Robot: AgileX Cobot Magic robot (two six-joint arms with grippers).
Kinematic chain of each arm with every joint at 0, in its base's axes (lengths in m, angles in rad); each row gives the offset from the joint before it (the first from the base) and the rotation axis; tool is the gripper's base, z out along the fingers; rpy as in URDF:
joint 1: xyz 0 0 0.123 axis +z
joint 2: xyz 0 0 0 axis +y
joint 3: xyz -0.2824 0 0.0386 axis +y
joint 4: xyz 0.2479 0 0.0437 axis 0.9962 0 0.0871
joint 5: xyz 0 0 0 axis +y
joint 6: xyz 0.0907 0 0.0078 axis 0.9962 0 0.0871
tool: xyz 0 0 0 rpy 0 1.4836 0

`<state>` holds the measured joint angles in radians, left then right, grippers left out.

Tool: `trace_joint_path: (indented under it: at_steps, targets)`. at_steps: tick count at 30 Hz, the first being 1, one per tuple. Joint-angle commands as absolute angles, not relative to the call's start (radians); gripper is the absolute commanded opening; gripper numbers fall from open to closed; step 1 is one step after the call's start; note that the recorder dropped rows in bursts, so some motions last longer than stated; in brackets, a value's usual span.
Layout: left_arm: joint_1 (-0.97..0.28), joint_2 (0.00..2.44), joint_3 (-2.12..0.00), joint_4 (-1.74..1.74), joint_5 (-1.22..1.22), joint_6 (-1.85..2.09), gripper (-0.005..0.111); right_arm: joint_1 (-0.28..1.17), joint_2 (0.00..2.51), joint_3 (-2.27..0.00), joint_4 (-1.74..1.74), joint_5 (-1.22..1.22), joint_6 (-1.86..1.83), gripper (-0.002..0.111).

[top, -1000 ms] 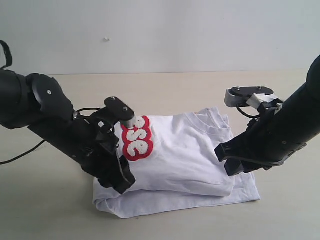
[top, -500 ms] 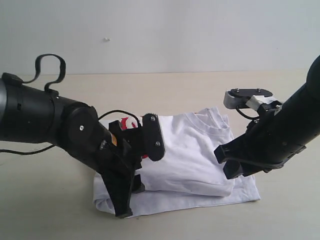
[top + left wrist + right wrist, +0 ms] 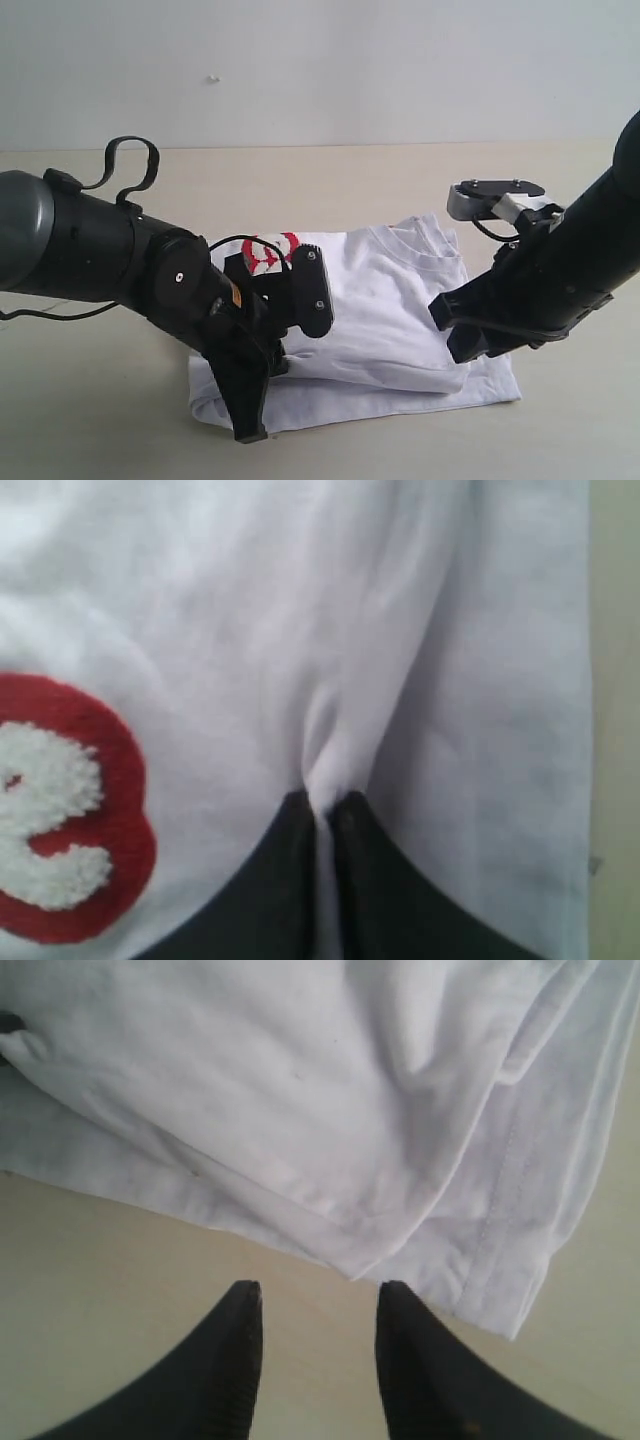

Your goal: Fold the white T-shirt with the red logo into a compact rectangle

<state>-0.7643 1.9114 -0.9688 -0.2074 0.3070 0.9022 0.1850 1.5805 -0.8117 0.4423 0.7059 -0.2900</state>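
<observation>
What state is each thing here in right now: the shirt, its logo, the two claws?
white T-shirt: folded into stacked layers.
red logo: face up, only partly in view.
left gripper: shut, pinching a ridge of shirt fabric.
right gripper: open, empty, beside the shirt's edge.

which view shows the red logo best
The left wrist view: the red logo sits close up at the frame edge, one fuzzy white letter clear. The exterior view shows only the upper part behind the left arm. The right wrist view shows none.
</observation>
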Motion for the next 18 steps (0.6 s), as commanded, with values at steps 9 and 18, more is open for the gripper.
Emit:
trace_joint_path:
  at_steps: [9,18]
  targets:
    - [-0.769,1.766,-0.966,-0.283,0.378,0.871,0.000,0.186,1.572,-0.805,0.525,0.765,-0.425,0.035]
    - [-0.769,1.757,-0.966,-0.282,0.391,0.881,0.000,0.186,1.574,-0.782,0.661,0.916,-0.628,0.009]
